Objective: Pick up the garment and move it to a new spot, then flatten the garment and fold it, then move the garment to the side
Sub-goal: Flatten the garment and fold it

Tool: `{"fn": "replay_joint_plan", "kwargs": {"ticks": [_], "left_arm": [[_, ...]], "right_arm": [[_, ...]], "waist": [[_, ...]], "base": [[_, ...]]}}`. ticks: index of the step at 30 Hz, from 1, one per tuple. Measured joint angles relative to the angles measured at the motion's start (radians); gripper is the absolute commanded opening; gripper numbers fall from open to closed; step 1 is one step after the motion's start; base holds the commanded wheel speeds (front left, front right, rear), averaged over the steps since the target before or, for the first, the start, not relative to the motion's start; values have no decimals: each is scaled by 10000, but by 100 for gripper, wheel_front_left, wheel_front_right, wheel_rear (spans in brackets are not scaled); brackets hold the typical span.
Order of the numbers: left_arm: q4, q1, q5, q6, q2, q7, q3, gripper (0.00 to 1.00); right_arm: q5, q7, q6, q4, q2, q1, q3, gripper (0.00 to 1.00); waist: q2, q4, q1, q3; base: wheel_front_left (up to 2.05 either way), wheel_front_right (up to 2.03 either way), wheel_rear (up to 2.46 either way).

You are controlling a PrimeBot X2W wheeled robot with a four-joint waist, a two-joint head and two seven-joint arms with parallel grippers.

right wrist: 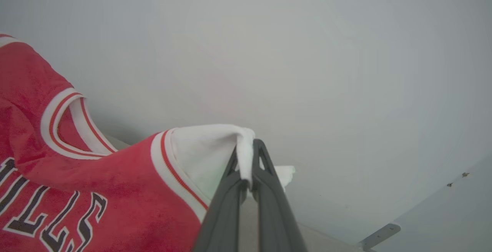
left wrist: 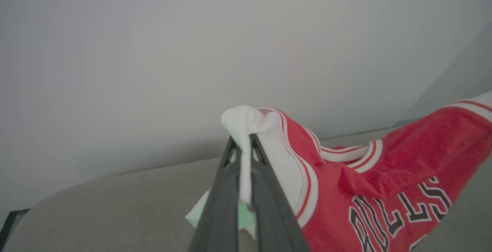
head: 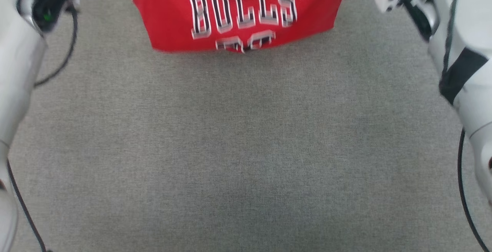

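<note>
- Your left gripper (left wrist: 242,140) is clamped on the garment (head: 238,14). Its two dark fingers (left wrist: 221,190) are pressed together on a white sleeve end, and a knob of white cloth bunches above the tips.
- Your right gripper (right wrist: 246,149) mirrors that hold. Its fingers (right wrist: 275,206) are closed on the other white sleeve end, and the fabric folds over the tips.
- The red jersey hangs spread between the two grippers, with the chest facing the head camera at the top centre of that view. The block lettering "BULLS" reads upright, and the tops of two numerals show just beneath it.
- The lower edge of the jersey curves under at the numerals. You cannot tell from these frames whether that edge touches the grey textured surface (head: 246,148) below it.
- In both wrist views, the white-and-red striped trim of the collar sags between the two raised shoulders. The red body drops away below it.
- The pale left arm (head: 15,71) and right arm (head: 461,90) frame the head view at its edges. A black cable (head: 68,52) loops beside the left arm.
- A plain white wall (left wrist: 192,52) rises behind the garment in the wrist views. A small metal bracket (right wrist: 378,236) sits at the lower right of the right wrist view.
- The head view is slightly blurred, so finer detail of the lettering is soft.
</note>
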Motion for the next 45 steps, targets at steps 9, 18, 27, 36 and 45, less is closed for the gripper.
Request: {"fn": "replay_joint_plan", "kwargs": {"ticks": [9,18,27,36,45], "left_arm": [[-171,1715,-1231,2,313,2337,-153,0],[-1363,3941,-1902,370,832,3279,-265,0],[-4305,6630,-2456,1459,2134,3354,-330,0],[-7555,9282,-3064,3191,3494,2792,-293,0],[-8905,10809,-3342,4268,4013,2142,-324,0]], "right_arm": [[2489,2201,0,-1515,-593,1515,1229,0],[4441,4207,0,-4019,-1741,3676,1743,0],[4897,5645,0,-6567,-2930,6058,1526,0],[5062,7283,0,-8989,-3657,8861,533,0],[5085,8514,0,-10500,-3762,10928,-291,0]], "waist": [[0,72,0,-506],[1,125,0,-1068],[0,142,0,-1551],[1,162,0,-1713],[1,139,0,-1641]], "base": [[0,0,0],[0,0,0],[0,0,0],[0,0,0],[0,0,0]]}}
